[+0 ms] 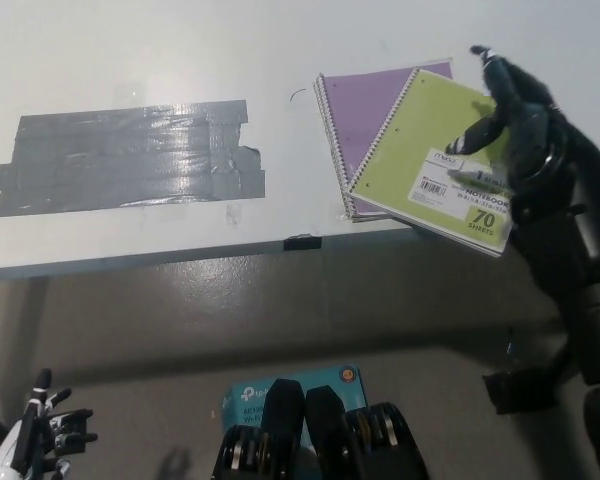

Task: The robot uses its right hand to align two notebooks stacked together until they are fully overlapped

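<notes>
A green spiral notebook lies skewed on top of a purple spiral notebook near the table's front right edge; its lower right corner juts past the edge. My black right hand hovers over the green notebook's right side, fingers spread, holding nothing; it does not touch the cover. Down at the lower left corner my white left hand rests below the table, fingers apart.
A large patch of grey tape covers the white table at the left. A teal box lies on the floor below. A small black clip sits on the table's front edge.
</notes>
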